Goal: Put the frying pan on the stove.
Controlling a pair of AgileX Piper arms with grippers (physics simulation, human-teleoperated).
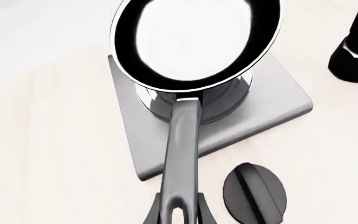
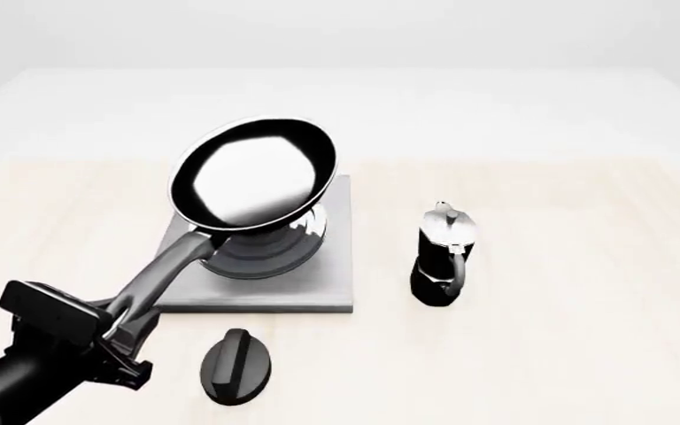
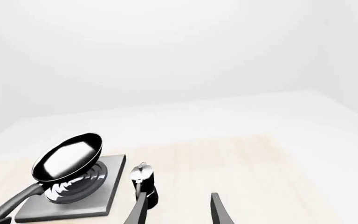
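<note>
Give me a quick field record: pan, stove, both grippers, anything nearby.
frying pan: held by its handle, tilted above the burner
stove: flat on the table, under the pan
left gripper: shut on the pan handle's end
right gripper: open, holding nothing, away from the stove
moka pot: upright, right of the stove
knob: lying on the table, near side of the stove

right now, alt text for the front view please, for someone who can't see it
The left gripper holds the frying pan by its handle, tilted above the stove burner. A moka pot stands right of the stove; a black knob lies in front.
</note>
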